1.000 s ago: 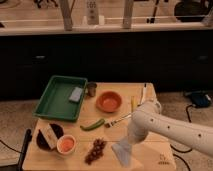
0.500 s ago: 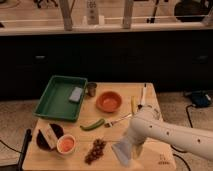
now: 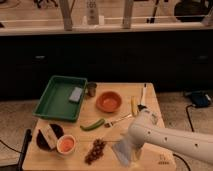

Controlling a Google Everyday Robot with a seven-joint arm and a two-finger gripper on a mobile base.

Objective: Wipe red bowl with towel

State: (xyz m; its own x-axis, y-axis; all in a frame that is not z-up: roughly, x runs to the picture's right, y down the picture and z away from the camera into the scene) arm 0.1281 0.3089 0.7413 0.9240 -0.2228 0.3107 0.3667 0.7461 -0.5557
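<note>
A dim room with a dark cabinet front and a glazed partition above it lies behind a pale wooden table [image 3: 125,90]. The white, thick-tubed robot arm [image 3: 170,142] reaches in from the right across the table's near corner. At the back left is a green rectangular plastic tray [image 3: 46,104] holding a small grey-blue sponge block [image 3: 76,94].

The wide, shallow orange-red bowl [image 3: 109,101] stands upright near the middle of the table's far half, well apart from the arm. The pale grey-blue folded towel [image 3: 123,153] is at the near edge, directly under the arm's end. The gripper [image 3: 134,140] is right at the cloth's upper edge, possibly touching it. I cannot tell whether it is open or closed, or whether it has the cloth.

The towel looks light, soft and limp. It will probably sag and unfold when lifted, so a pinch on a thick folded edge seems the safest hold. The bowl looks rigid, smooth and light enough to slide under a hard wipe.

Smaller things:
- a dark round plate [image 3: 49,135] at the near left
- a small pale-rimmed bowl with an orange inside [image 3: 66,144]
- a cluster of dark grapes [image 3: 96,150]
- a green pepper [image 3: 93,124]
- a small metal cup [image 3: 91,89]
</note>
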